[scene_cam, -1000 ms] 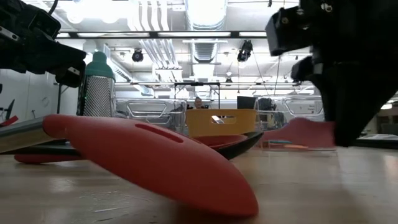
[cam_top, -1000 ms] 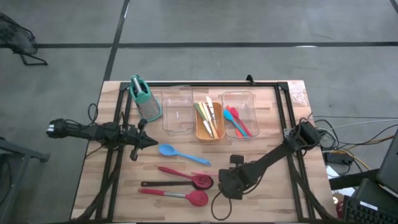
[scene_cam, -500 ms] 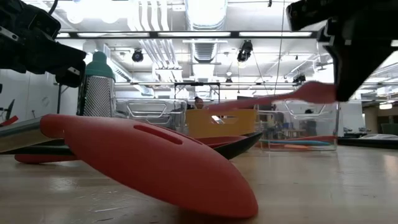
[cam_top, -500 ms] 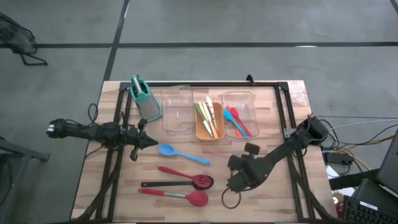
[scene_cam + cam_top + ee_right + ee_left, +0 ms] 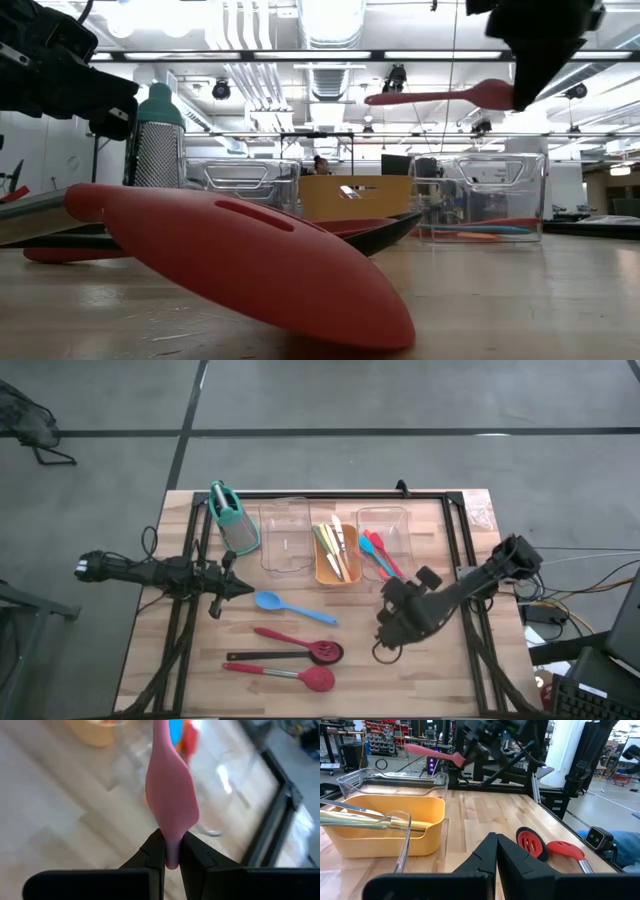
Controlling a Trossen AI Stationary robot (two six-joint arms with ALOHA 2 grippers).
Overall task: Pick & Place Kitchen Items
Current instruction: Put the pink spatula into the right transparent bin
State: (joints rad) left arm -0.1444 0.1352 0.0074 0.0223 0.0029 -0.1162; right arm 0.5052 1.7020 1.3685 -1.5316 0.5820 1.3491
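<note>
The right gripper (image 5: 170, 851) clamps a pink spoon (image 5: 171, 800), which juts forward above the table (image 5: 450, 670).

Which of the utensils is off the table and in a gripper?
The small pink spoon, pinched in the right gripper and carried in the air; the others lie on the table or in trays.

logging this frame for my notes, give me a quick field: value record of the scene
right gripper: fingers shut on pink spoon, raised above table near right clear tray
left gripper: shut, empty, waiting at table's left
orange tray: holds pale utensils
right clear tray contents: red, orange, teal utensils
left clear tray: nothing visible inside
on table: blue spoon, two red-headed spoons
grater holder: back left, standing upright
</note>
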